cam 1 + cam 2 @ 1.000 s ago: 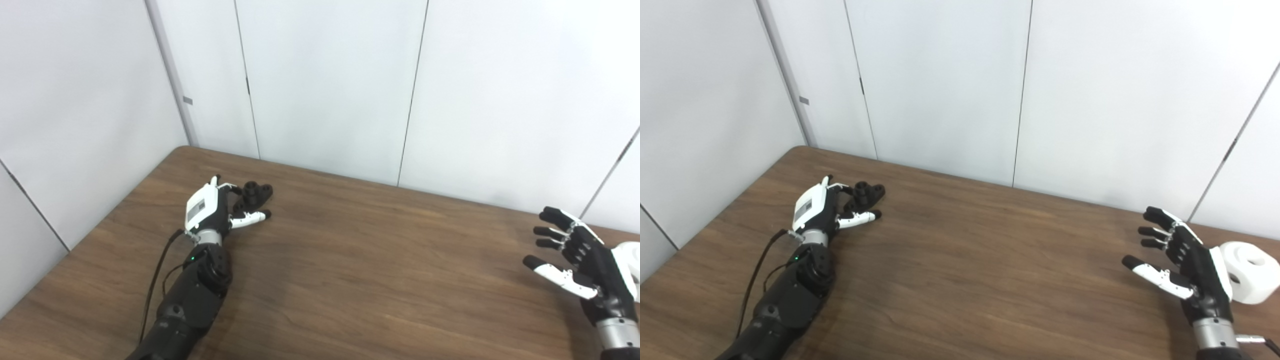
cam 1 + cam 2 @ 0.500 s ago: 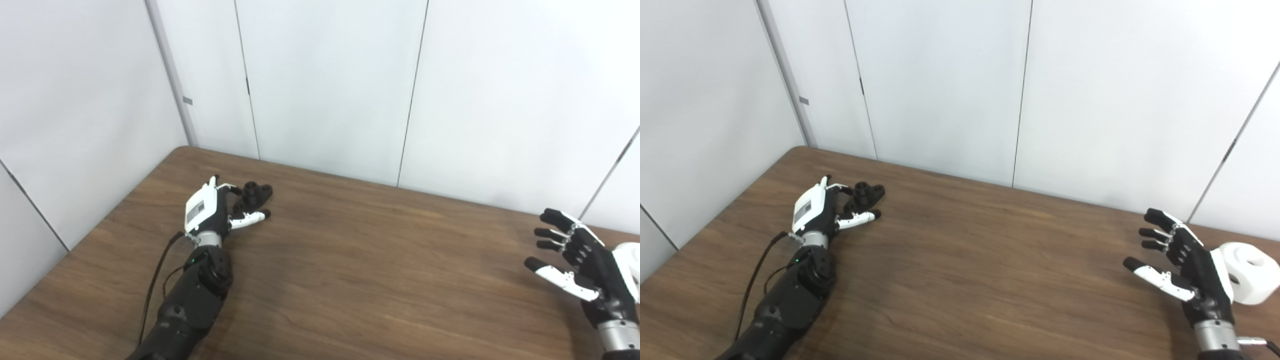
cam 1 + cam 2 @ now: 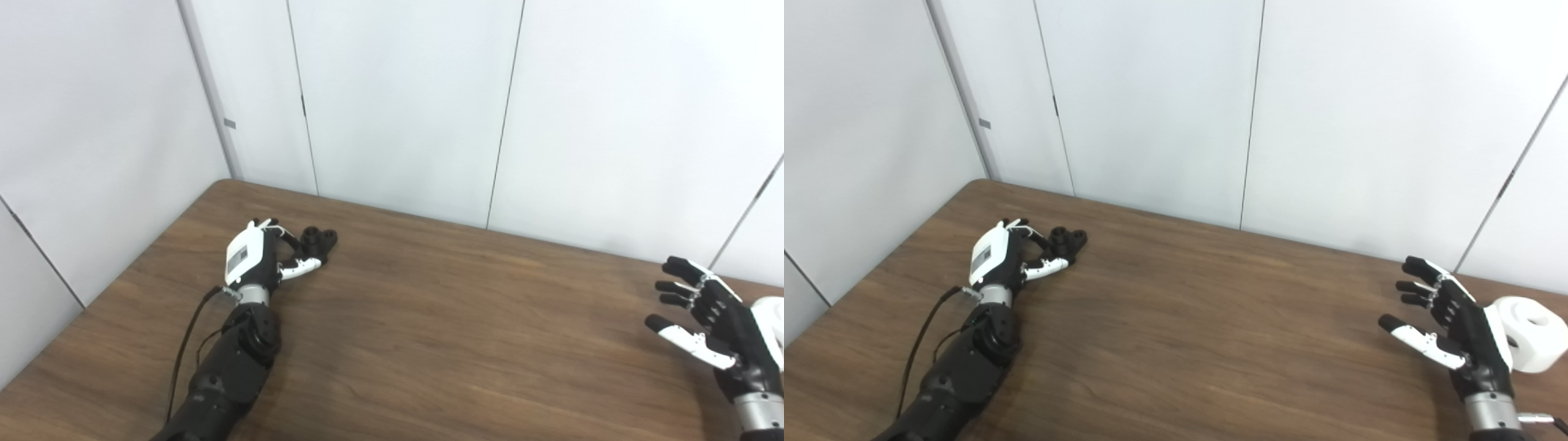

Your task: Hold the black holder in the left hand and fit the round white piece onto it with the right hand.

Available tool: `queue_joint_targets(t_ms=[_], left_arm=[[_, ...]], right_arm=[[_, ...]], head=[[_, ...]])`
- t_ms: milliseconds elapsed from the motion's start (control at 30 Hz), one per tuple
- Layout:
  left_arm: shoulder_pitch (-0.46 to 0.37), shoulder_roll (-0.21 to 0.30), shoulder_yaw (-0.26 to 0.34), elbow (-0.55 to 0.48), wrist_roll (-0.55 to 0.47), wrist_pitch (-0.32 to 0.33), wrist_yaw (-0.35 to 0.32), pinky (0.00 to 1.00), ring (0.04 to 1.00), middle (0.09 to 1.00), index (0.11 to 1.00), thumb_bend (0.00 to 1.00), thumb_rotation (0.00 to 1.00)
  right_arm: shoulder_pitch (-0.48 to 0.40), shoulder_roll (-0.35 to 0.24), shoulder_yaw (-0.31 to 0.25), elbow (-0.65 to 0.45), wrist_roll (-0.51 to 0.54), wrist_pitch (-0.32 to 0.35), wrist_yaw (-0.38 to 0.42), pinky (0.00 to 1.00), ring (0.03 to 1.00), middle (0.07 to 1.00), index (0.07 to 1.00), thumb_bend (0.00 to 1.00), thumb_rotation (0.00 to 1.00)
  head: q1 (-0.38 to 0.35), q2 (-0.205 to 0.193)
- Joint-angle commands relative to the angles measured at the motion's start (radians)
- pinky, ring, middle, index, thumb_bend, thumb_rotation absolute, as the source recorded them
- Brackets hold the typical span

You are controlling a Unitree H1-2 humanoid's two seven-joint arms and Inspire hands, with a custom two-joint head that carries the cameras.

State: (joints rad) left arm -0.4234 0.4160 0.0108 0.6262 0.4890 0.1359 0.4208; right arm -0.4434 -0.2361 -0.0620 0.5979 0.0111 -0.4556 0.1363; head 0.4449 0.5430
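Note:
The black holder (image 3: 317, 238) lies on the wooden table (image 3: 429, 318) at the far left. My left hand (image 3: 257, 257) is against its near end: the fingers curl over that end and the thumb (image 3: 303, 266) lies just below it, while the far end sticks out past the hand. The round white piece (image 3: 1531, 334), with a hole in its top, sits at the table's right edge. My right hand (image 3: 1451, 334) is open just left of it, fingers spread, palm turned away from the piece and not touching it.
White wall panels (image 3: 398, 104) close off the table at the back and left. A black cable (image 3: 187, 343) runs along my left forearm. Bare wood stretches between the two hands.
My left hand's fingers have curled in around the holder's near end and the thumb has drawn back; the holder has shifted slightly right. The right hand has barely moved.

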Motion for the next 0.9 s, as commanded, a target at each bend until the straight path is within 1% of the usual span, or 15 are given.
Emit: queue_joint_targets(t_ms=[0,100,200,400,500,600,733,867], left_arm=[[-0.014,0.030,-0.002,-0.001,0.004,0.001,0.007,1.00,0.994,0.897,0.485,0.52,0.06],[-0.012,0.031,-0.008,-0.006,0.007,0.003,0.002,1.00,0.993,0.895,0.485,0.52,0.06],[-0.008,0.030,-0.017,-0.014,0.006,-0.009,-0.005,1.00,0.996,0.895,0.485,0.52,0.06],[0.005,0.029,-0.039,-0.026,-0.016,-0.095,-0.031,1.00,1.000,0.911,0.484,0.52,0.05],[0.013,0.024,-0.050,-0.046,-0.032,-0.123,-0.058,1.00,1.000,0.925,0.485,0.52,0.05],[0.019,0.022,-0.076,-0.060,-0.032,-0.158,-0.086,1.00,1.000,0.938,0.485,0.52,0.05],[0.016,0.015,-0.104,-0.045,-0.037,-0.219,-0.119,1.00,1.000,0.947,0.484,0.52,0.06],[0.013,0.010,-0.130,-0.033,-0.021,-0.252,-0.133,1.00,1.000,0.939,0.484,0.52,0.06]], right_arm=[[0.086,0.001,-0.004,0.037,0.006,-0.014,-0.005,0.69,0.732,0.806,0.789,0.74,0.33],[0.088,0.001,-0.004,0.031,0.003,-0.014,-0.009,0.67,0.728,0.806,0.789,0.73,0.33],[0.088,0.000,-0.003,0.025,-0.008,-0.014,-0.021,0.67,0.721,0.801,0.784,0.74,0.33],[0.094,-0.001,0.003,-0.003,-0.012,-0.014,-0.022,0.67,0.719,0.800,0.778,0.73,0.34],[0.091,-0.003,0.005,-0.005,-0.020,-0.014,-0.028,0.67,0.714,0.785,0.781,0.73,0.34],[0.092,-0.002,0.005,-0.013,-0.026,-0.014,-0.035,0.67,0.717,0.784,0.790,0.73,0.35],[0.096,0.000,0.003,-0.026,-0.025,-0.014,-0.038,0.69,0.718,0.781,0.792,0.72,0.34],[0.103,0.000,0.005,-0.047,-0.030,-0.014,-0.040,0.69,0.717,0.783,0.799,0.70,0.33]], head=[[-0.001,0.001],[-0.003,0.001],[-0.005,0.003],[-0.016,0.003],[-0.020,0.005],[-0.025,0.008],[-0.034,0.013],[-0.043,0.017]])
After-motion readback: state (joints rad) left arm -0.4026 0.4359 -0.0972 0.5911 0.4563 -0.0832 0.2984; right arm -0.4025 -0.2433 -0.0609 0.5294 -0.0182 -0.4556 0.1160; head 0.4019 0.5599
